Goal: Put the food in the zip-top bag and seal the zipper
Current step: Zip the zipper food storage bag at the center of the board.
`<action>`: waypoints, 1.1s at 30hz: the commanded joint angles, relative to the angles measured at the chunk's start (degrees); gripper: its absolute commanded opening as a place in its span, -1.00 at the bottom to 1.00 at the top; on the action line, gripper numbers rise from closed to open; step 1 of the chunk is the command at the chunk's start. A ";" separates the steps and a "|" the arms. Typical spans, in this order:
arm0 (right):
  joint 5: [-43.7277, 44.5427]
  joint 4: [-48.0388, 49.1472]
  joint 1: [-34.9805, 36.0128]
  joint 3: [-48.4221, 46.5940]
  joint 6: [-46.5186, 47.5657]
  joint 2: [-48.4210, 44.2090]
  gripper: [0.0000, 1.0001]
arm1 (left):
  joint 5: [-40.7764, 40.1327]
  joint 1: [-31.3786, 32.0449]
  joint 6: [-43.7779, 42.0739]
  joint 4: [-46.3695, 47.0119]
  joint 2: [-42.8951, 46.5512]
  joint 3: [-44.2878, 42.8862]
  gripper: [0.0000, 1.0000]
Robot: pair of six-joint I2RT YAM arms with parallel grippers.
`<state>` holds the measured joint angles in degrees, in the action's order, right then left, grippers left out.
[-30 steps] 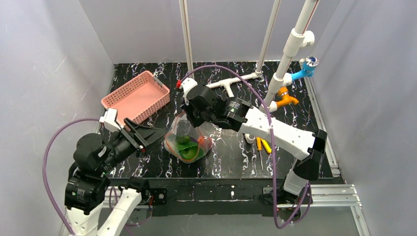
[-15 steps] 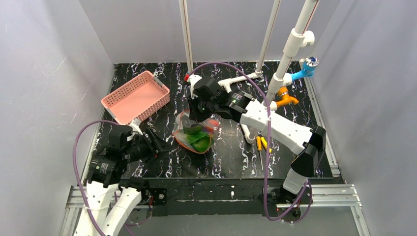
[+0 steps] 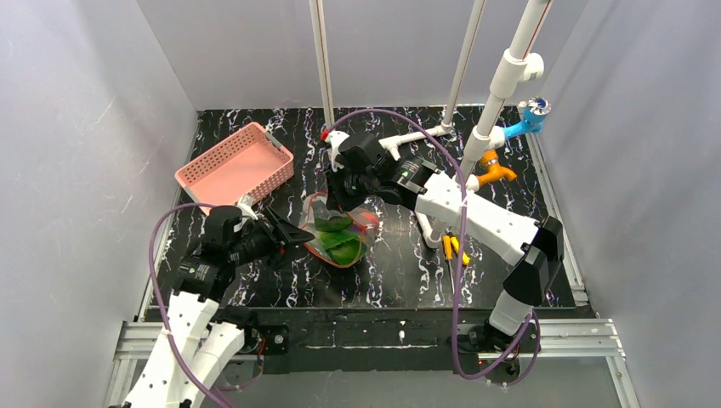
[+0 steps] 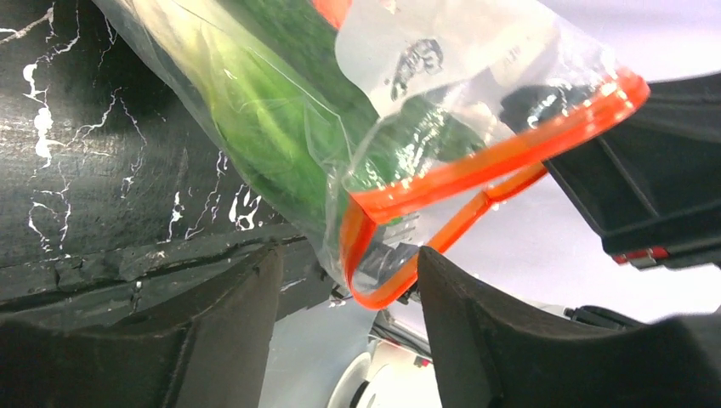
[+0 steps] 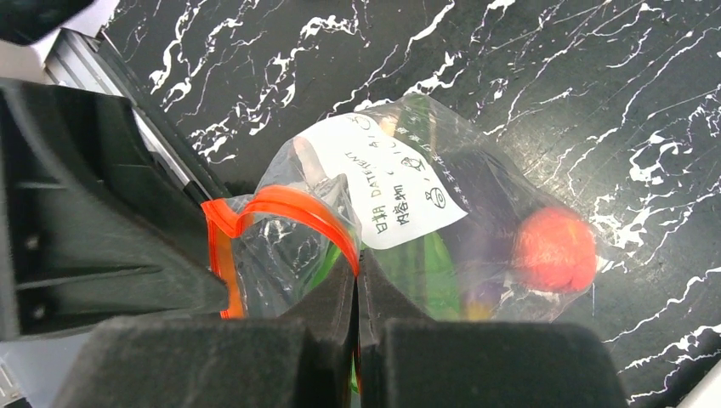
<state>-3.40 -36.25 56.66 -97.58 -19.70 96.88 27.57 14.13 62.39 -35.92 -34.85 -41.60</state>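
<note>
Bag: you have the zip-top bag (image 3: pixel 340 238) held up by its rim over mid-bench (image 3: pixel 400 272), between your two arms, its white label (image 5: pixel 387 191) facing up.
Food: it is inside the bag. You can see the tomato (image 5: pixel 554 249) at the far end from the mouth, the dark eggplant (image 5: pixel 476 212) beside it, and green bok choy leaves (image 3: pixel 340 246) against the plastic.
Zipper: the zipper (image 5: pixel 289 204) bows into an open loop, so the mouth is not sealed.
Right end effector (image 5: pixel 357 280): your fingers are pressed together on the zipper, pinching the strip at the bag's rim.
Left end effector (image 4: pixel 349 272): your fingers stand apart, well above the bench, with the zipper's end corner hanging in the gap between them. You cannot tell whether it touches either finger.
Basket: the pink basket (image 3: pixel 236 166) sits at the far left, a short way from the bag.
Tools: the yellow-handled tools (image 3: pixel 455 249) lie to the bag's right, under your right arm.
</note>
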 commanded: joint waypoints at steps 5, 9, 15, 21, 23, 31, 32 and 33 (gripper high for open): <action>-1.13 3.62 -0.15 1.29 -0.62 -3.15 -0.97 | -1.31 0.60 5.29 8.23 -1.72 4.40 -0.02; -0.74 3.64 -0.15 1.64 -0.33 -4.02 -0.97 | -0.61 2.23 4.66 11.00 -5.63 3.68 -0.13; 0.24 2.62 -0.15 2.94 4.11 -6.06 -0.97 | -0.20 2.79 -1.65 7.27 -7.14 -2.38 -1.00; 6.00 0.90 -0.15 6.38 16.87 -9.64 -0.97 | -6.07 2.79 0.14 -2.38 -4.13 -10.19 -1.00; 3.14 -0.17 -0.15 7.37 21.59 -11.80 -0.97 | -5.58 2.79 3.63 -2.61 -3.03 -10.48 -1.00; -13.44 5.12 -0.15 12.95 23.27 -14.96 -0.97 | -12.30 2.75 5.67 -3.97 -1.03 -6.55 -1.00; -15.16 4.10 -0.15 11.76 23.00 -13.30 -0.97 | -12.09 2.79 5.92 -2.63 -1.60 -5.67 -1.00; -17.29 2.55 -0.14 10.82 22.76 -11.53 -0.97 | -12.01 2.75 5.90 -1.95 -2.23 -5.17 -1.00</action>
<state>-12.49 -34.11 57.08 -85.43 1.41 82.19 19.90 17.08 67.37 -37.67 -35.59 -49.58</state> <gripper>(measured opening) 0.030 0.009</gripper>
